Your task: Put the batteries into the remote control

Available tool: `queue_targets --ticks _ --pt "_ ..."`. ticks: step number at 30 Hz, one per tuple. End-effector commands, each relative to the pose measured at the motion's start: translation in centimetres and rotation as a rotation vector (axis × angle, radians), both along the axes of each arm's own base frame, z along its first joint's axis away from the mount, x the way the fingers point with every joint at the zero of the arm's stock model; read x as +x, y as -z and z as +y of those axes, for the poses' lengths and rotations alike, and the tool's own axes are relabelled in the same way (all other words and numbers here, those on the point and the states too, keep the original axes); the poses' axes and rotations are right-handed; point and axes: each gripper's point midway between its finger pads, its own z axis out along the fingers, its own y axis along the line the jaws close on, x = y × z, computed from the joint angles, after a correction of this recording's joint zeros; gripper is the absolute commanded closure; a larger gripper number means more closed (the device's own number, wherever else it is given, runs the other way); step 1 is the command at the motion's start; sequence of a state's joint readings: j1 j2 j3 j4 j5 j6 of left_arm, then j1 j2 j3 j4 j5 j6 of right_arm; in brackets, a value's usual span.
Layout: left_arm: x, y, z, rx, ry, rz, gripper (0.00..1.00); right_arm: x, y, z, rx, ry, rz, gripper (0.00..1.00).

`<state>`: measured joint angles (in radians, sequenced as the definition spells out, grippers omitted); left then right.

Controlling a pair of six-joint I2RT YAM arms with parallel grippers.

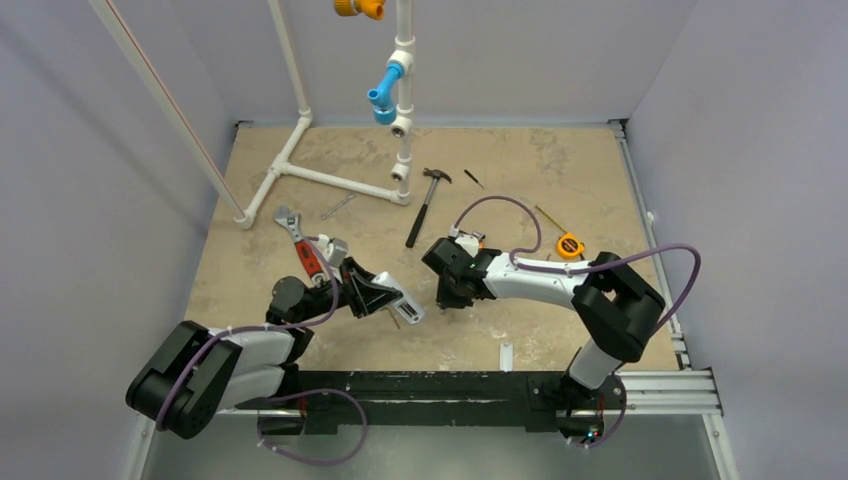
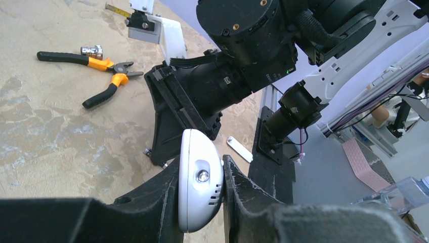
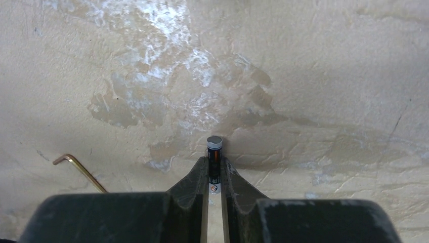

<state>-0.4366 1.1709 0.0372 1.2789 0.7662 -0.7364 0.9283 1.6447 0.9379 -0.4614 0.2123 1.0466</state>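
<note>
I'm gripping the remote [image 2: 200, 202] edgewise in my left fingers [image 2: 152, 202] and pinching 1 battery [image 3: 214, 143] in my right fingers [image 3: 189, 190] at the table [image 3: 303, 76]; I'm judging one battery is loaded already.

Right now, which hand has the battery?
The right hand: a small dark battery is pinched in it, above the bare table. The left hand clamps the white remote control instead.

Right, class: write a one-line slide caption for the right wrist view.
Right gripper pinches one battery between its fingertips above the beige table, a hex key lying nearby.
</note>
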Motion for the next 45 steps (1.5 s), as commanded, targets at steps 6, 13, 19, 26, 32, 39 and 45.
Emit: queue_targets --ticks 6,13,19,26,32,39,45 --pt "0.7 -1.5 -0.1 -0.021 -0.008 -0.062 1.00 -1.8 2.2 -3.2 -0.204 -0.282 0.051 0.87" --pt "0.9 -1.4 0.2 -0.025 -0.030 -0.047 1.00 -2.6 2.6 -3.3 -0.209 -0.298 0.075 0.82" --pt "0.9 -1.3 0.2 -0.025 -0.030 -0.032 1.00 -3.4 3.0 -3.0 -0.245 -0.329 0.094 0.81" --pt "1.1 -1.1 0.3 -0.021 -0.039 -0.020 1.00 -3.8 2.9 -3.6 -0.307 -0.335 0.093 0.80" --pt "1.6 -0.9 0.3 -0.023 -0.059 0.015 1.00 -4.0 3.3 -3.7 -0.298 -0.331 0.094 0.91" --pt "2.9 -0.2 0.2 -0.049 -0.097 0.152 1.00 -3.1 1.3 -2.7 -0.234 -0.364 0.011 1.00" --pt "3.8 -0.6 -0.5 -0.125 -0.080 0.262 1.00 -1.5 -4.4 -2.5 -0.165 -0.456 -0.194 1.00"
